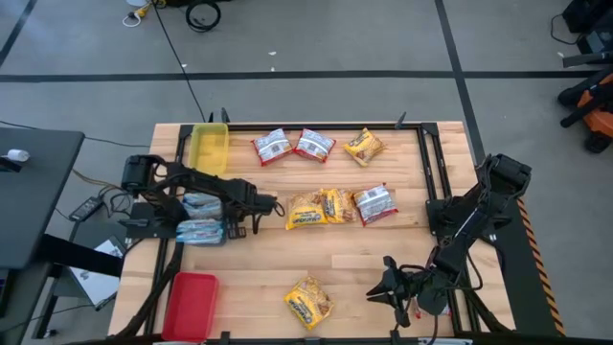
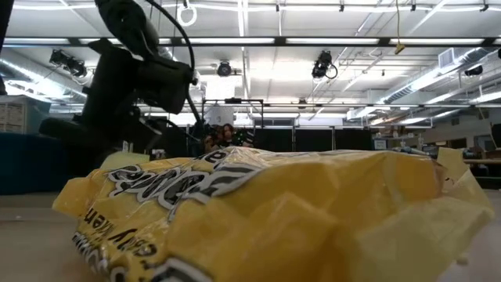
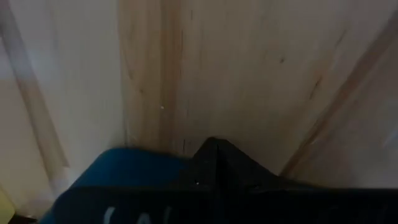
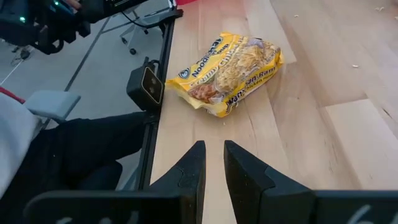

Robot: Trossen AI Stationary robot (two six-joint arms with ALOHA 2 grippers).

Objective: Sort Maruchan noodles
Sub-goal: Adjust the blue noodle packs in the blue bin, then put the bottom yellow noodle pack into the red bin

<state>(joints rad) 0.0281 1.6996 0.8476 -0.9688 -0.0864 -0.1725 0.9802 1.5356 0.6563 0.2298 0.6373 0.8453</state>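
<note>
The high view shows Maruchan packets scattered on the wooden table. Two red-and-white ones [image 1: 272,146] [image 1: 314,144] and a yellow one [image 1: 364,146] lie near the far edge. Two yellow ones [image 1: 306,211] [image 1: 335,203] and a red-and-white one [image 1: 374,203] lie mid-table. One yellow packet [image 1: 308,302] [image 4: 227,74] lies flat near the near edge and fills the low view [image 2: 266,211]. Pale blue packets [image 1: 201,203] [image 1: 201,230] lie in a blue tray. My left gripper [image 1: 232,215] [image 3: 214,163] is shut, just left of the mid-table yellow packets. My right gripper [image 1: 388,287] [image 4: 214,158] is narrowly open, right of the near yellow packet and pointing at it.
A yellow tray [image 1: 209,147] stands at the far left and a red tray [image 1: 192,302] at the near left. The blue tray [image 3: 124,168] sits under my left arm. A small black camera [image 4: 146,87] stands on the near edge beside the yellow packet. Bare wood lies between the packets.
</note>
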